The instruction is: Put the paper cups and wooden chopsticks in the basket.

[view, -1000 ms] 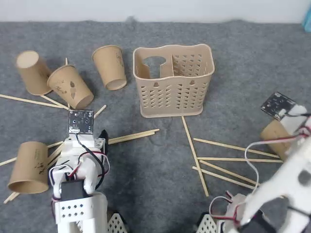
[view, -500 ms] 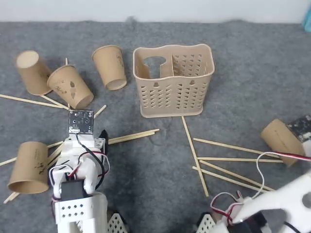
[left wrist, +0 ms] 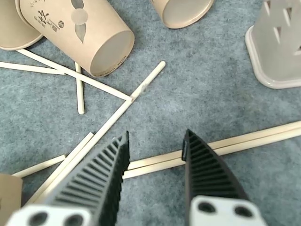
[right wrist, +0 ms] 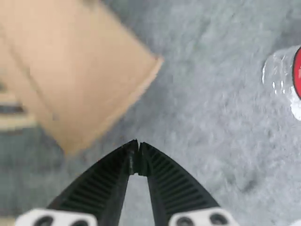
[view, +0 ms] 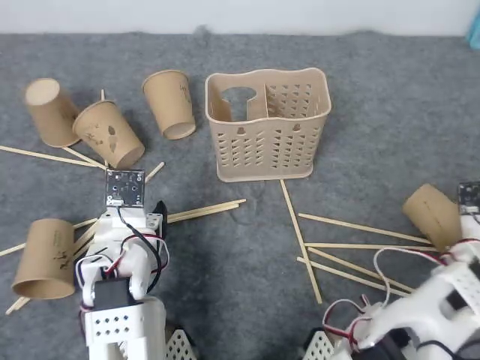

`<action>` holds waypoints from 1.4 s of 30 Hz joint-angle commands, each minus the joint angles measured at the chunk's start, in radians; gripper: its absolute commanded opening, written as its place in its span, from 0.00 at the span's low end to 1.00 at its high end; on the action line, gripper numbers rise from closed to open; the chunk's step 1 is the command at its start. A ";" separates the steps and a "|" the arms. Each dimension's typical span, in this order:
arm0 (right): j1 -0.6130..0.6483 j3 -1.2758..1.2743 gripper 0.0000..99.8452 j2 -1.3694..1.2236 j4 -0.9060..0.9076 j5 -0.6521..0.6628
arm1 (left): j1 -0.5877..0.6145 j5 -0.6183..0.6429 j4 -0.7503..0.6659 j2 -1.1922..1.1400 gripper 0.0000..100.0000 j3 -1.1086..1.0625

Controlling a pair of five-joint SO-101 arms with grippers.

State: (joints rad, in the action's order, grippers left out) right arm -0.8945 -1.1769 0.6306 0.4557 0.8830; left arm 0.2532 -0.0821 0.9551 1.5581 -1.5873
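Cup (view: 433, 215) lies on its side right of the basket (view: 262, 146); your right gripper (right wrist: 138, 145), jaws together, has swung off it toward the edge. Left gripper (left wrist: 157, 135) stays spread over chopsticks (left wrist: 244, 141).

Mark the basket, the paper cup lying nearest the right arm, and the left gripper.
basket (view: 266, 150): high view, on its perforated front wall.
paper cup (view: 429, 212): high view, on its side wall.
left gripper (left wrist: 156, 136): left wrist view, midway between its open fingertips.
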 commanded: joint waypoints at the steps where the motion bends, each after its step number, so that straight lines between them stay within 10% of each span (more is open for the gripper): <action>1: 0.085 -0.058 0.01 0.021 -0.208 -0.169 | 0.000 -0.014 -0.025 0.012 0.17 0.004; 9: 0.277 -0.129 0.01 0.021 -0.387 -0.413 | 0.000 -0.014 -0.025 0.012 0.17 0.004; 22: 0.518 0.132 0.01 -0.216 -0.553 -0.434 | 0.028 -0.014 -0.025 0.012 0.17 0.004; 30: 0.469 0.775 0.01 -0.670 -0.077 -0.594 | 0.025 -0.014 -0.026 0.012 0.17 0.004; 42: 0.486 1.297 0.16 -0.651 0.550 -0.600 | 0.025 -0.014 -0.046 0.012 0.17 -0.005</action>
State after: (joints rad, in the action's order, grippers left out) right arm -0.4173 -0.0292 -0.0844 0.8823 0.2923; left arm 0.2746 -0.0821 0.9367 1.5581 -1.5934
